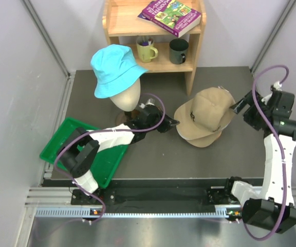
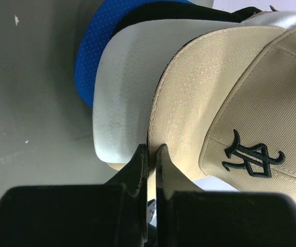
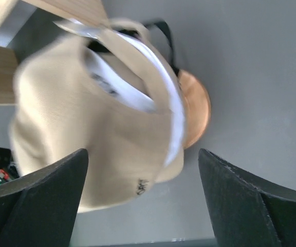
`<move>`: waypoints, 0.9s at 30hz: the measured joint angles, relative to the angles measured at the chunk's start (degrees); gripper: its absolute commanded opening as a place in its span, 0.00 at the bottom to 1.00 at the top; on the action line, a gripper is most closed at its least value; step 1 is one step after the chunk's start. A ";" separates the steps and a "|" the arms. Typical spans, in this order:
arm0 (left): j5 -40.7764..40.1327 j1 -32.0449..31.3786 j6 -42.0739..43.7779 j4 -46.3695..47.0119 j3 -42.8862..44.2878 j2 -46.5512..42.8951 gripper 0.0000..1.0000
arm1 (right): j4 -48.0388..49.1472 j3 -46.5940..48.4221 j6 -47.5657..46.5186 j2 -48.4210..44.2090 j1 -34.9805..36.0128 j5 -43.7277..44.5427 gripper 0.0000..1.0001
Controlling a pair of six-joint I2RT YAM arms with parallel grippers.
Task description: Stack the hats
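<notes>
A stack of hats sits mid-table with a tan cap [image 1: 205, 117] on top. My left gripper [image 1: 174, 123] is shut on the tan cap's brim [image 2: 189, 98], pinched between its fingertips [image 2: 152, 152]. Under it show a white brim [image 2: 125, 92], a royal blue brim [image 2: 89, 62] and a black one [image 2: 153, 13]. My right gripper [image 1: 239, 107] hangs open just right of the stack, touching nothing. Its view shows the tan cap [image 3: 86, 128], a white cap edge [image 3: 166, 92] and a coppery-pink brim [image 3: 195, 108] ahead of the wide gripper [image 3: 143, 167]. A cyan bucket hat [image 1: 116, 69] sits on the mannequin head [image 1: 128, 98].
A wooden shelf [image 1: 193, 62] stands at the back with a book [image 1: 170, 15] on top and a yellow-green mug [image 1: 147, 50] and a dark mug [image 1: 179, 50] inside. A green tray [image 1: 66, 128] lies at the left under my left arm. Grey walls close in both sides.
</notes>
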 measured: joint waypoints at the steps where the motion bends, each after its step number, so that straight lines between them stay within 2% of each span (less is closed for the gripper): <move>1: 0.00 0.00 0.00 0.00 0.00 0.00 0.00 | 0.28 -1.95 0.42 -0.90 -1.01 -0.72 0.81; 4: -0.02 0.00 0.11 -0.02 0.00 -0.02 0.00 | 0.72 -5.70 1.31 -2.49 -2.43 -2.16 0.74; 10: -0.04 0.00 0.24 -0.22 0.04 -0.15 0.00 | 4.07 -10.14 2.27 -2.56 -2.56 -5.16 0.68; 12: -0.04 0.00 0.37 -0.24 0.07 -0.15 0.00 | 5.35 -10.99 2.23 -2.29 -2.62 -5.81 0.66; 16: -0.02 0.00 0.57 -0.37 0.22 -0.15 0.00 | 9.11 -12.31 2.23 -1.62 -2.80 -7.58 0.56; 20: 0.00 0.00 0.76 -0.46 0.28 -0.15 0.00 | 11.32 -12.33 2.12 -1.01 -2.80 -8.83 0.52; 24: -0.02 0.00 1.03 -0.90 0.63 -0.15 0.00 | 13.86 -13.35 2.25 -0.79 -2.86 -10.38 0.44; 27: -0.15 0.02 1.16 -1.05 0.81 -0.15 0.00 | 16.00 -14.27 2.32 -0.81 -3.02 -11.56 0.35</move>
